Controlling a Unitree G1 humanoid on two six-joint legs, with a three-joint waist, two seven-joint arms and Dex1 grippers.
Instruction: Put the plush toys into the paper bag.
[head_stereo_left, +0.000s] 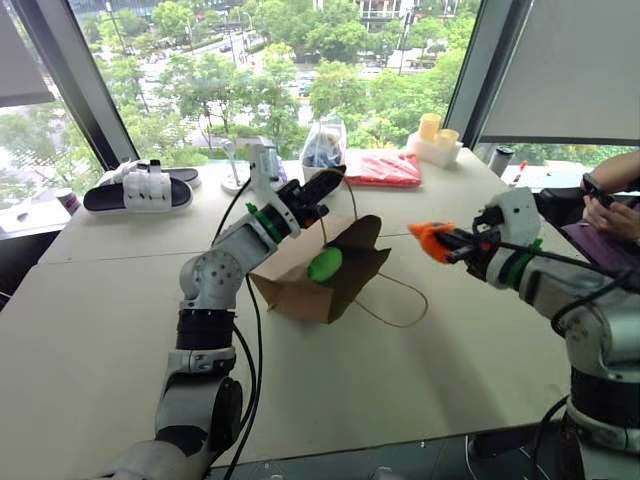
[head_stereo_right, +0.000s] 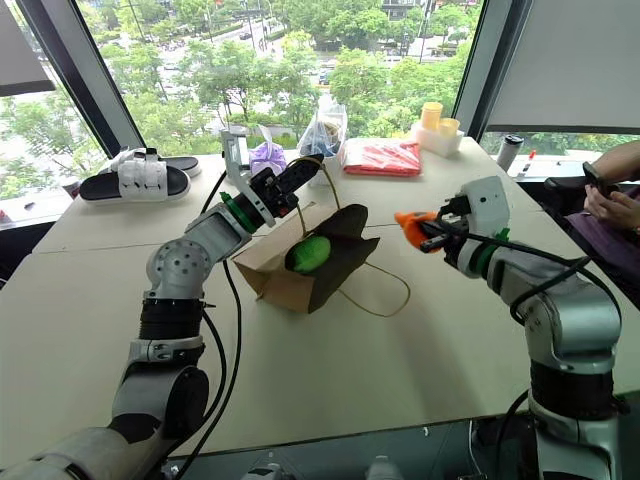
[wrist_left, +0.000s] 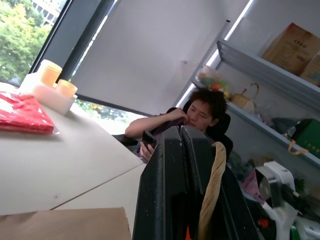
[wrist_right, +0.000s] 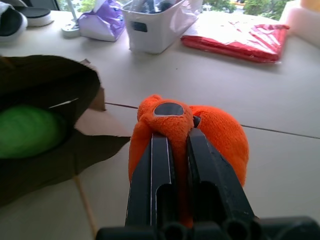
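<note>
We note the desk (head_stereo_left: 120, 300) first, pale and wide. The paper bag (head_stereo_left: 300, 290) lies on its side near the middle, its dark mouth turned toward the robot's right. One tan loop handle (wrist_left: 212, 190) is pinched in the left pincer (head_stereo_left: 322, 188), whose fingers are closed on it and lifted above the bag, so the mouth is held open. The second handle (head_stereo_left: 400, 305) trails loose on the desk.

Inside the mouth sits the green plush toy (head_stereo_left: 324, 265), already bagged.

The orange plush toy (head_stereo_left: 430, 240) is clamped in the right pincer (head_stereo_left: 448, 243), fingers narrow and sunk into the plush, in the air to the right of the bag. The bag mouth lies to the left of this pincer and lower, near but not touching.

We judge the coming move to be a leftward, slightly downward carry into the opening; the right arm alone serves it.
</note>
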